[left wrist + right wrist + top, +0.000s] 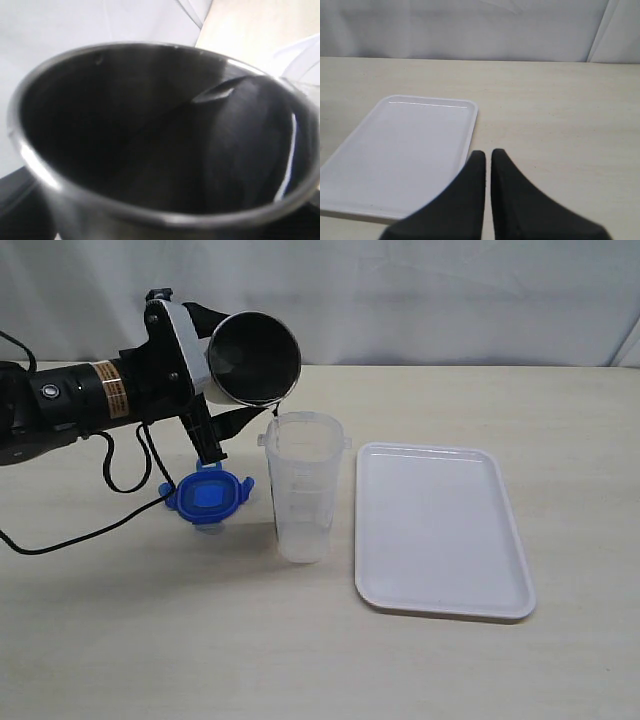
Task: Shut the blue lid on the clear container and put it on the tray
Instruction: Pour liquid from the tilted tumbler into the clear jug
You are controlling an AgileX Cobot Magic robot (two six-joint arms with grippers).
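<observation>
The clear container (303,490) stands upright and uncovered on the table, just left of the white tray (440,530). The blue lid (208,496) lies flat on the table to the container's left. My left gripper (212,380) is shut on a grey steel cup (255,358), which is tipped on its side with its mouth toward the camera and its lip just above the container's rim. The cup's dark inside (160,135) fills the left wrist view and hides the fingers. My right gripper (488,155) is shut and empty, high over the table beside the tray (400,150).
A black cable (110,480) loops from the left arm onto the table near the lid. A white curtain closes off the back of the table.
</observation>
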